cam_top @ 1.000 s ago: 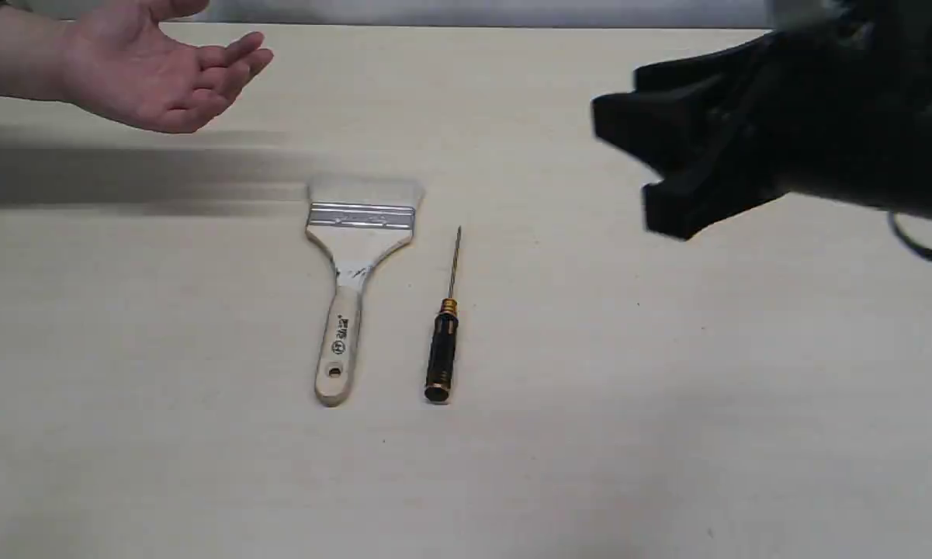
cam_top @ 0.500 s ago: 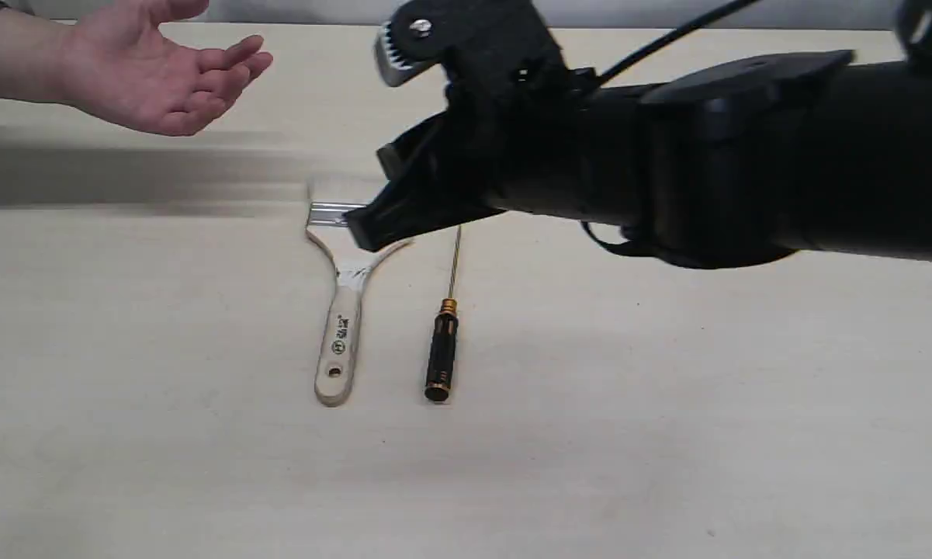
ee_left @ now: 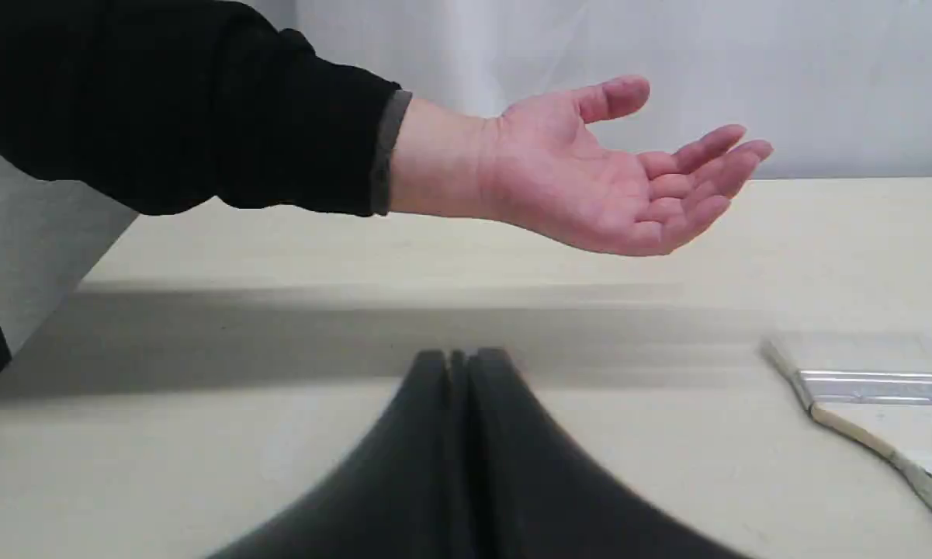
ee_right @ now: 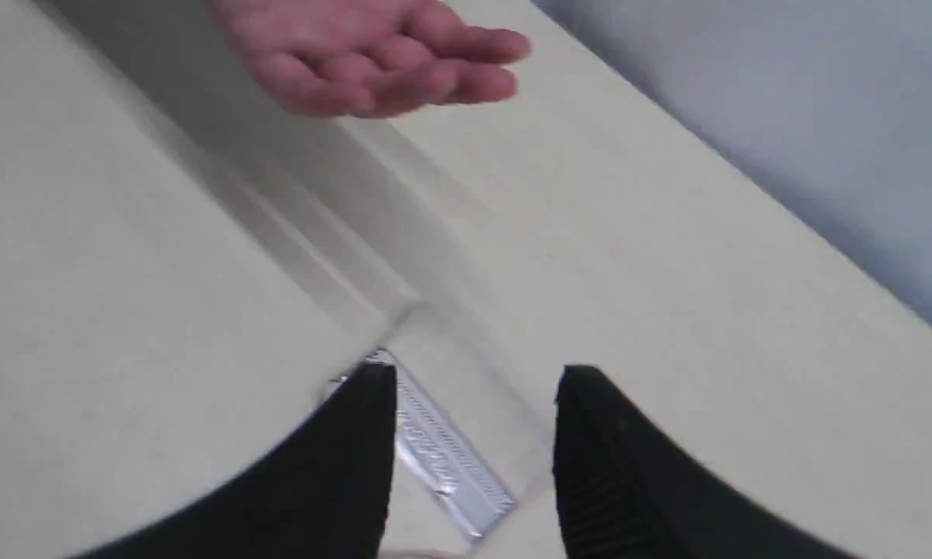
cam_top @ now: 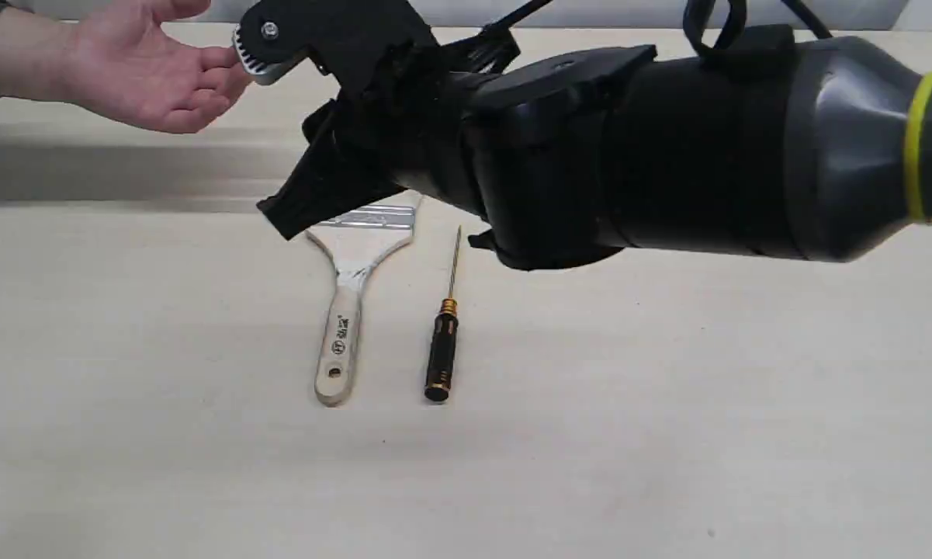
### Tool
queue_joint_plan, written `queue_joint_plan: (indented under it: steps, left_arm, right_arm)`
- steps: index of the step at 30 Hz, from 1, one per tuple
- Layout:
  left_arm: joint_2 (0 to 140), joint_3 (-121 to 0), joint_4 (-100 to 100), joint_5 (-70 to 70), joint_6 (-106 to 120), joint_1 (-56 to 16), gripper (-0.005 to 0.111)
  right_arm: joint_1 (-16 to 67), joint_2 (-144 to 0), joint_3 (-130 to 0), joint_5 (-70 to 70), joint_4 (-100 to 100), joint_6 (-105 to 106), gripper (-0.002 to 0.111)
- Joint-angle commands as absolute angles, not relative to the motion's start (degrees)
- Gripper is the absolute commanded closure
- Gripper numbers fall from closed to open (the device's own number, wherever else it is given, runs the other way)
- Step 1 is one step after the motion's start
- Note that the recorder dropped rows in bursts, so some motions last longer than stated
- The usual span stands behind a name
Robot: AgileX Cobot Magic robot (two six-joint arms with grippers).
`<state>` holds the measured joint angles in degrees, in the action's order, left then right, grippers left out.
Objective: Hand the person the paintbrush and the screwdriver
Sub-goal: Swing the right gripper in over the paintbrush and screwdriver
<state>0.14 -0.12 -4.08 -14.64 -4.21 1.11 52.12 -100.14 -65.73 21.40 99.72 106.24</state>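
The paintbrush (cam_top: 343, 310) lies flat mid-table with its handle toward the near edge. Its silver ferrule (ee_right: 442, 458) and pale bristles show between my right fingers. The screwdriver (cam_top: 442, 349) lies parallel just to the brush's right, shaft pointing away. My right gripper (cam_top: 299, 186) reaches across from the right and hovers open above the brush's bristle end (ee_right: 477, 380), holding nothing. The person's open hand (cam_top: 147, 74) waits palm up at the far left, also seen in the left wrist view (ee_left: 605, 178). My left gripper (ee_left: 458, 365) is shut and empty, well above the table left of the brush (ee_left: 869, 388).
The big black right arm (cam_top: 628, 147) spans the upper right of the exterior view, above the screwdriver's shaft. A dark shadow band (cam_top: 124, 175) crosses the table below the hand. A pale wall (ee_left: 745, 78) rises beyond the far edge.
My right arm has swept in from the far right toward the left, its open gripper going from beside the brush's head to above it. Brush, screwdriver and hand have not moved.
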Motion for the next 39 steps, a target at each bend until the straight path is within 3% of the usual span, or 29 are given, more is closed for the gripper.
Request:
queue_joint_plan:
  steps: [1, 16, 23, 30, 39]
  left_arm:
    - [0.0, 0.0, -4.0, -14.2, -4.3, 0.6, 0.107]
    - [0.0, 0.0, -3.8, -14.4, -4.3, 0.6, 0.107]
    - [0.0, 0.0, -3.8, -14.3, -4.3, 0.6, 0.107]
    - [0.0, 0.0, -3.8, -14.3, -4.3, 0.6, 0.107]
    - [0.0, 0.0, -3.8, -14.3, -4.3, 0.6, 0.107]
  right_arm:
    - [52.1, -99.2, -66.5, 29.9, 99.9, 109.0, 0.071]
    - [56.0, -95.8, -74.5, 34.8, 99.9, 106.1, 0.071]
    - [56.0, -96.0, -74.3, 30.3, 99.9, 85.4, 0.071]
    - [55.8, -97.9, -73.5, 25.3, 99.9, 83.0, 0.048]
    - [55.3, -100.2, -66.7, 31.8, 99.9, 87.8, 0.048]
